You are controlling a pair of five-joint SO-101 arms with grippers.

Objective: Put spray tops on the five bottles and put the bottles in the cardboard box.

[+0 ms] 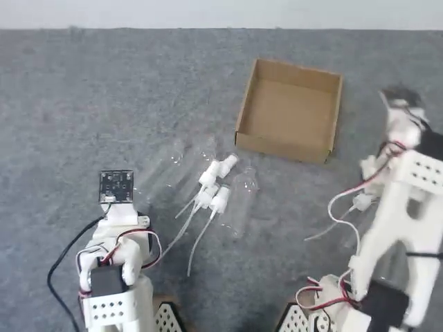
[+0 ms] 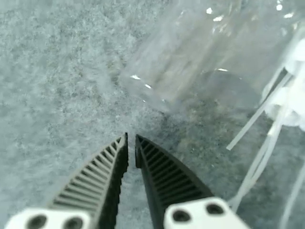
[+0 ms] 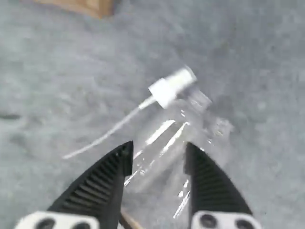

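Several clear bottles [image 1: 169, 166] lie on the grey carpet, with four white spray tops [image 1: 216, 185] and their thin tubes beside them. My left gripper [image 2: 131, 139] hovers shut and empty just short of the nearest clear bottle [image 2: 190, 62]; spray-top tubes [image 2: 267, 129] lie to one side. My right gripper [image 3: 157, 150] is open above another clear bottle [image 3: 164, 138] lying on the carpet. A white spray top [image 3: 171, 88] sits at that bottle's neck, its tube trailing off. The same spray top [image 1: 363, 202] lies by the right arm [image 1: 405, 207].
The open cardboard box [image 1: 291, 111] stands at the back, right of centre; a corner of the box [image 3: 90, 5] is beyond the right gripper. The left arm [image 1: 114, 235] stands at the front left. Bare carpet stretches to the left and back.
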